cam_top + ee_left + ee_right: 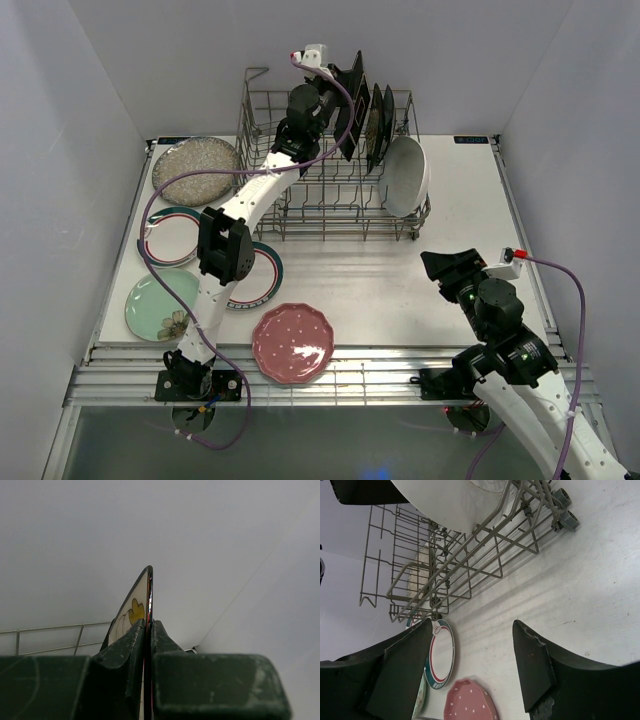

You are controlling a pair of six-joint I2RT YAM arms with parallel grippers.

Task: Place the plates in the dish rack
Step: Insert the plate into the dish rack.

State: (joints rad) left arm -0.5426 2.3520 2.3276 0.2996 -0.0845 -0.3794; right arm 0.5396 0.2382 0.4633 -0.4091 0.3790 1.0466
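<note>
Over the rack [330, 200], the left claw [150, 626] pinches a plate [132, 607] upright by its rim, slots straight below; the right claw [472, 628] gapes empty, well apart.

left arm [250, 195] stretched far forward, left pincer [150, 626] clamped narrow; right arm [500, 318] folded, right pincer [472, 624] agape

The right claw [472, 630] stands wide open over the white worktop [570, 590]. A white plate [445, 505] sits in the wire dish rack [455, 565]. A teal-and-red-ringed plate [441, 652] lies just beside the rack, with a pink scalloped plate [470, 702] farther off.
</note>
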